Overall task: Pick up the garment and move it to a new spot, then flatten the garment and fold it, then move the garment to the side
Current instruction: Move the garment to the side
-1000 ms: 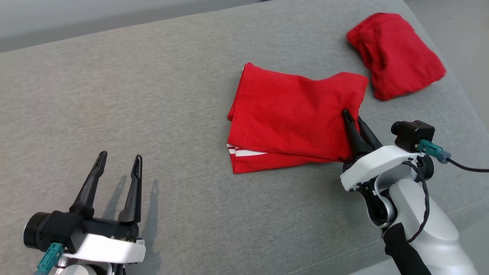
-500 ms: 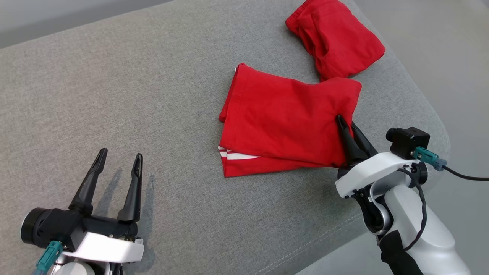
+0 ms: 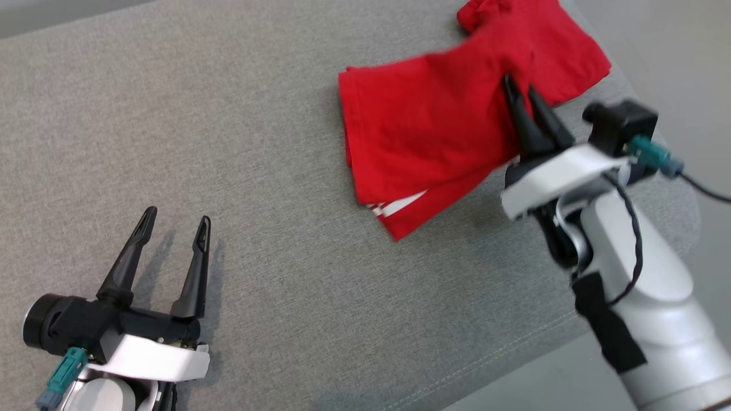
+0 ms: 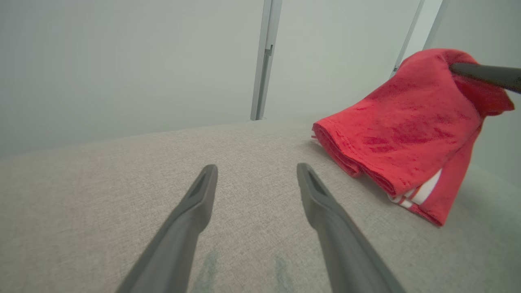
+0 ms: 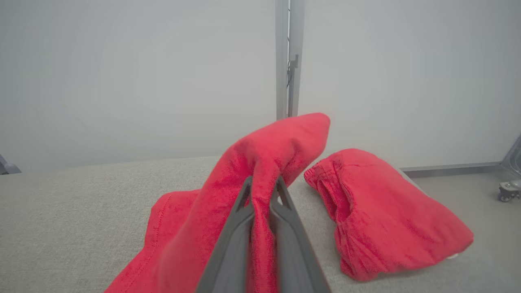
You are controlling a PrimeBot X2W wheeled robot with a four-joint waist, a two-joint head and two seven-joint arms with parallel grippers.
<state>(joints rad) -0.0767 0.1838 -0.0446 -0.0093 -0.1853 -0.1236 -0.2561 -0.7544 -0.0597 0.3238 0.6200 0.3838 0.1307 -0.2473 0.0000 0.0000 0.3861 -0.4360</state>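
The left jaws stand wide apart and hold nothing, low over the cushion [image 3: 257,171]. The garment [image 3: 422,131] is well off to their right and farther out. The right jaws are clamped on the garment's right edge, with a thin pinch of red cloth between the tips. The held corner is raised, and the folded body slopes down to their left, its left end on the cushion. So small a bite may slip as the cloth's weight drags on it. Hanging from one corner, the layers may also slide apart and spoil the fold. Just beyond the right jaws lies a second red piece [image 5: 386,211], which a set-down there could snag or cover. The cushion's edge is close on their right.
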